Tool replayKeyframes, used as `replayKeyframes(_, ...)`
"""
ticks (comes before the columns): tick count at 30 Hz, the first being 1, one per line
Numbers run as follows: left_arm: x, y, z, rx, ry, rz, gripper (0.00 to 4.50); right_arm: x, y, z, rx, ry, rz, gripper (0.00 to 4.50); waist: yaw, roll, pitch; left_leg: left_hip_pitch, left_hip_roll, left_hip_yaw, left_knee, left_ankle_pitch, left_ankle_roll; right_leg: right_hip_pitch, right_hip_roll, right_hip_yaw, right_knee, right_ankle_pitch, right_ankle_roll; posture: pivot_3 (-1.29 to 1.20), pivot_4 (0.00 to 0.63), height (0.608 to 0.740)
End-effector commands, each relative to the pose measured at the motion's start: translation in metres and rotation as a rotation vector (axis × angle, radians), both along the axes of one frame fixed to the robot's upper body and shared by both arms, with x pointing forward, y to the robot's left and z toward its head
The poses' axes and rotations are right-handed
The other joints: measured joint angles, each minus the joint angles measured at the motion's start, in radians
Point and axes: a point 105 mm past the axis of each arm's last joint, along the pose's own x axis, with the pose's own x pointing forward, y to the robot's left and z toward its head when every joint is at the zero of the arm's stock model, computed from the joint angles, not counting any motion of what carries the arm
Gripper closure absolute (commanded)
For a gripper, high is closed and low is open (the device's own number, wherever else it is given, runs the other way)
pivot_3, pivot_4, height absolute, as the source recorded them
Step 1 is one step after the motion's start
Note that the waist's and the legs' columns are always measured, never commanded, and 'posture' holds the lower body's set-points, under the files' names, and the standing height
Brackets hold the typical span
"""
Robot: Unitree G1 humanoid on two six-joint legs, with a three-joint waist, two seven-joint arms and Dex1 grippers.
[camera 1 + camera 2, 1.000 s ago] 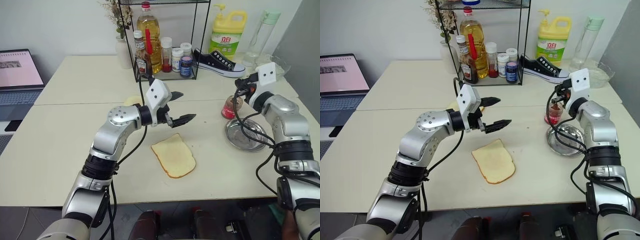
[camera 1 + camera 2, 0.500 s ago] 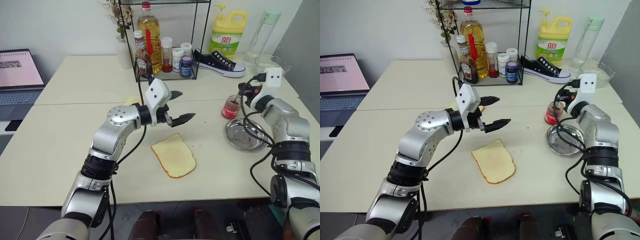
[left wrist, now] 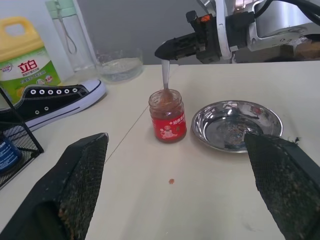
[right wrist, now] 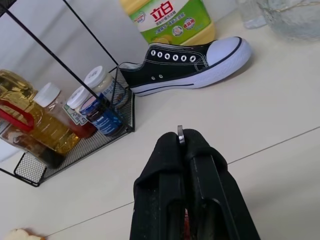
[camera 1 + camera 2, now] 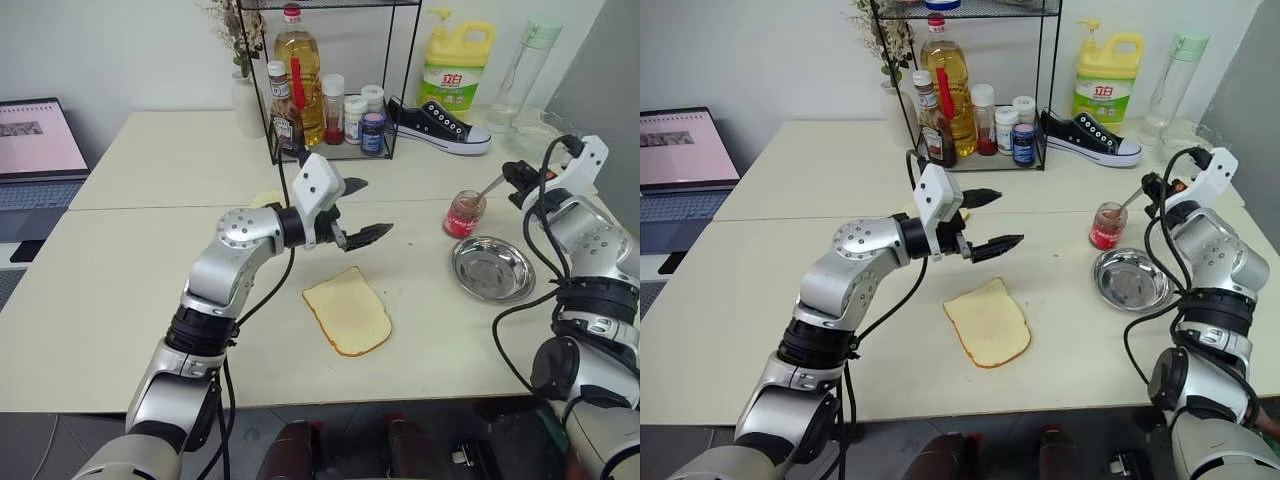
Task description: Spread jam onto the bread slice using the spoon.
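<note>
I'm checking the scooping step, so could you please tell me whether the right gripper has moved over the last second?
Yes. The right gripper, shut on the spoon, has swung to the robot's right, a short way, and is still beside the jam jar.

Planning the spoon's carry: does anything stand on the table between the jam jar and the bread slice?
Nothing visible does. The right gripper holds the spoon in the jam jar; bare table runs to the bread slice. The steel plate sits aside.

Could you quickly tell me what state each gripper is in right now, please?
Left gripper: open, holding nothing, above the table.
Right gripper: shut on the spoon, whose bowl sits in the jam jar.
</note>
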Motion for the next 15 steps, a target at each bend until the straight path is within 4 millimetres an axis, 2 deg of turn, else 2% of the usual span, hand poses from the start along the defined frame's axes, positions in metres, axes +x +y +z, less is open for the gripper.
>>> replayKeyframes(1,-0.001,-0.003,0.013,-0.012,-0.056,-0.015,0.0,-0.004,-0.003,0.033,0.054,-0.103,-0.008,4.48,0.0,0.0,0.0,0.0,0.0,0.0,0.0,0.0,0.0,0.0,0.0,0.0,0.0,0.0,0.0,0.0,0.15,0.74)
replayKeyframes(6,0.0,-0.004,0.014,-0.011,-0.058,-0.02,0.0,-0.006,-0.008,0.033,0.082,-0.108,-0.027,4.48,0.0,0.0,0.0,0.0,0.0,0.0,0.0,0.0,0.0,0.0,0.0,0.0,0.0,0.0,0.0,0.0,0.15,0.74)
replayKeyframes(9,0.0,-0.004,0.014,-0.009,-0.058,-0.022,0.0,-0.007,-0.001,0.032,-0.12,-0.111,-0.014,4.48,-0.001,0.0,0.0,0.0,0.0,0.0,0.0,0.0,0.0,0.0,0.0,0.0,0.0,0.0,0.0,0.0,0.15,0.74)
replayKeyframes(15,-0.001,-0.004,0.013,-0.006,-0.057,-0.027,0.0,-0.007,0.019,0.031,-0.382,-0.153,0.03,4.48,-0.002,0.0,0.0,0.0,0.0,0.0,0.0,0.0,0.0,0.0,0.0,0.0,0.0,0.0,0.0,0.0,0.15,0.74)
